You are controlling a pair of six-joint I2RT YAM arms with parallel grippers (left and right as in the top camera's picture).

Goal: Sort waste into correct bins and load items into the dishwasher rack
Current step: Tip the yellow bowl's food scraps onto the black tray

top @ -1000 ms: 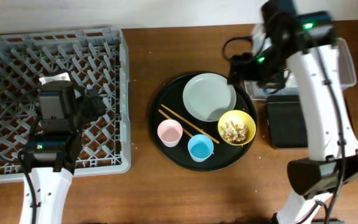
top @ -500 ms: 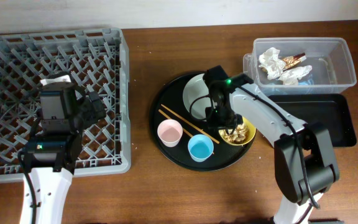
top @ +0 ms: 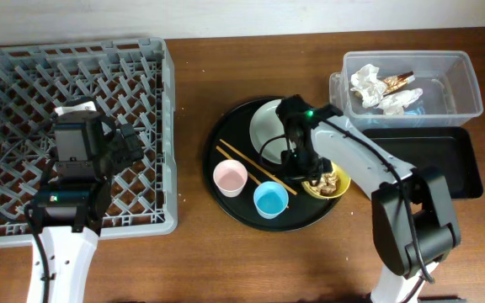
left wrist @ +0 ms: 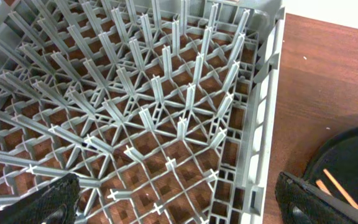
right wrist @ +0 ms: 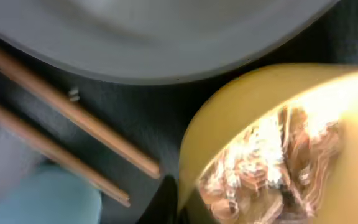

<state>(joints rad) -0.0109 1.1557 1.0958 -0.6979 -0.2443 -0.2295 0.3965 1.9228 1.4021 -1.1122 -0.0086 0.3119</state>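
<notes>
Has the right gripper down at the left rim of the yellow bowl, fingers brought together and, by the look of the wrist view, pinching that rim, though the contact itself is blurred. Finds the bowl at the lower right of the round serving tray, just beside the plate, with food scraps heaped inside. Needs no choice of axis on a round bowl; turns instead on direction. Probably has to carry rightward from here, toward the shallow black tray just off the serving tray's edge and right beside the clear tub with its paper and wrappers. Leaves the chopsticks slanting on the opposite side of the grip, out of that path. Falls plainly to the right arm, far nearer than the left gripper, spread wide above the rack. Differs from a second ago in the right arm alone: then up over the tub, fingers apart, hiding it; now stretched across onto the serving tray, closed, with the tub uncovered. Shows no change on the left.
</notes>
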